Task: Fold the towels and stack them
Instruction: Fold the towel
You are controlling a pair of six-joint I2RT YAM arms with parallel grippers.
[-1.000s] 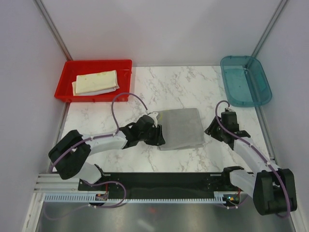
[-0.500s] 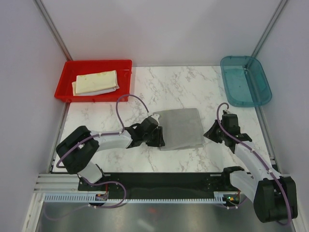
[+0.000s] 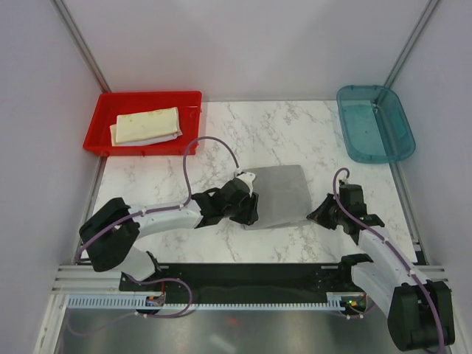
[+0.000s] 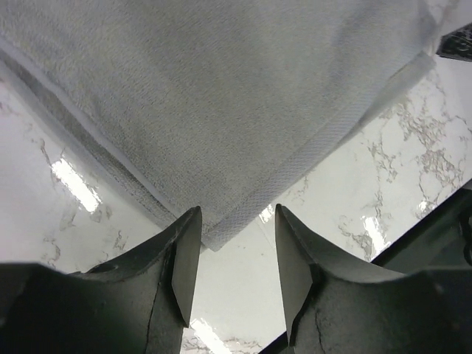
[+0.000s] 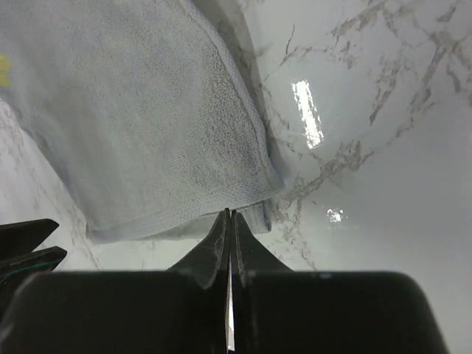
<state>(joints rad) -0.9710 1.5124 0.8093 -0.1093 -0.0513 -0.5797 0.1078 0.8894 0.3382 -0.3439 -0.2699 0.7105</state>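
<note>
Marble table (image 3: 251, 133), grey towel (image 3: 284, 193); left end effector (image 4: 236, 217) parted at its corner, right end effector (image 5: 230, 215) closed.

White marble table (image 3: 251, 133) bearing grey towel (image 3: 284, 193), red bin (image 3: 99, 125), teal tray (image 3: 372, 125)

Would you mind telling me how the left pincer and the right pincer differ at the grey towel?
The left pincer is open, the right pincer shut. The left pincer straddles the near-left corner of the grey towel; the right pincer's tips meet at its near-right corner, grip unclear. Both sit low at the towel's near edge.
</note>
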